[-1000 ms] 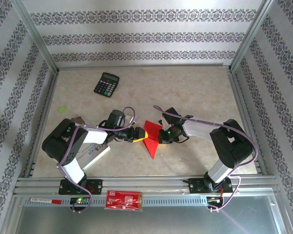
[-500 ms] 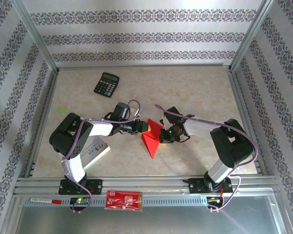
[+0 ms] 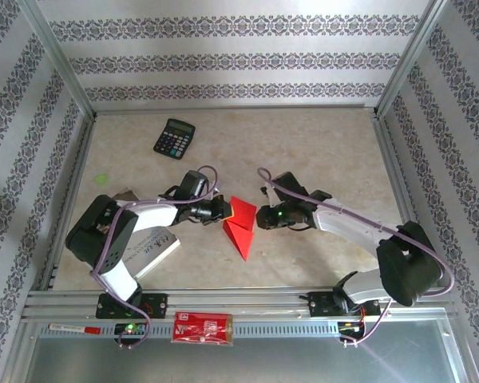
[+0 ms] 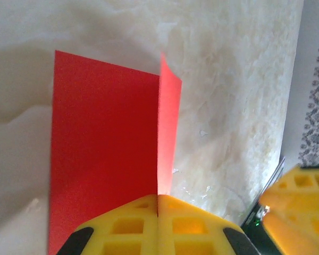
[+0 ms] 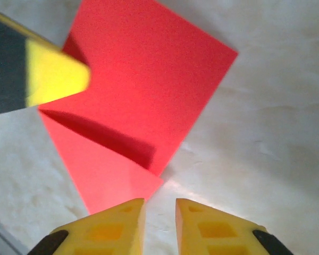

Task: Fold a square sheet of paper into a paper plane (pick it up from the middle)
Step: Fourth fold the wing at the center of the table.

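While pinching the upright flap of the red paper (image 4: 101, 149) tight in the left gripper (image 4: 158, 197), got the right gripper (image 5: 159, 204) loosened, jaws slightly apart, just off its corner.

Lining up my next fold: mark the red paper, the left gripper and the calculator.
red paper (image 3: 241, 233), top view, middle of its flat part.
left gripper (image 4: 158, 200), left wrist view, where its closed fingertips meet.
calculator (image 3: 174, 138), top view, keypad.
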Tool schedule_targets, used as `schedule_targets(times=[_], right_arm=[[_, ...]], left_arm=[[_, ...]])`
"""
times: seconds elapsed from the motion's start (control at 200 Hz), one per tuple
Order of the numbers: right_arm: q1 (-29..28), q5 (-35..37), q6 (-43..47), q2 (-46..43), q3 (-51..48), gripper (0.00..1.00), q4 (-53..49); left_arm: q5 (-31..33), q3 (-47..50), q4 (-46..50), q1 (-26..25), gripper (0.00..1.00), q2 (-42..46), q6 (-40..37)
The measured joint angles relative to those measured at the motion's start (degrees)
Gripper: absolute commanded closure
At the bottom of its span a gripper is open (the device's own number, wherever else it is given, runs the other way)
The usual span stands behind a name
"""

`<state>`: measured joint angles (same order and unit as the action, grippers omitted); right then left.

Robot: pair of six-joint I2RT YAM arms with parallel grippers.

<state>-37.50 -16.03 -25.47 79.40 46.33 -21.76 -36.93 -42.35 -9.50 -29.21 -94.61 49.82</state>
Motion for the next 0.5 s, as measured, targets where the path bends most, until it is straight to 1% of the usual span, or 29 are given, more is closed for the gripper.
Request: schedule_targets(times=[0.1, 0.245, 0.29, 0.38, 0.5], right_arm=[[-5.7, 2.8, -1.27, -0.24, -0.24, 0.7, 2.91], [-12.9, 7.06, -3.3, -0.13, -0.59, 0.61, 6.75], [-14.67, 8.24, -3.87, -0.09, -0.76, 0.57, 7.96], [-17.81, 11.26, -5.42, 0.15, -1.14, 0.52, 9.73], [-21.16, 15.76, -6.21, 0.28, -2.23, 0.5, 11.06]], left_arm=[[3.13, 3.28, -0.17, -1.18, 1.0, 2.78, 5.84], [8.28, 6.84, -0.24, -3.89, 1.0, 5.53, 13.68], [9.77, 7.56, -0.33, -4.66, 1.0, 6.49, 15.74], [12.68, 8.68, -0.44, -5.73, 1.0, 8.7, 19.61], [16.2, 9.18, -1.22, -6.73, 1.0, 10.71, 23.39]])
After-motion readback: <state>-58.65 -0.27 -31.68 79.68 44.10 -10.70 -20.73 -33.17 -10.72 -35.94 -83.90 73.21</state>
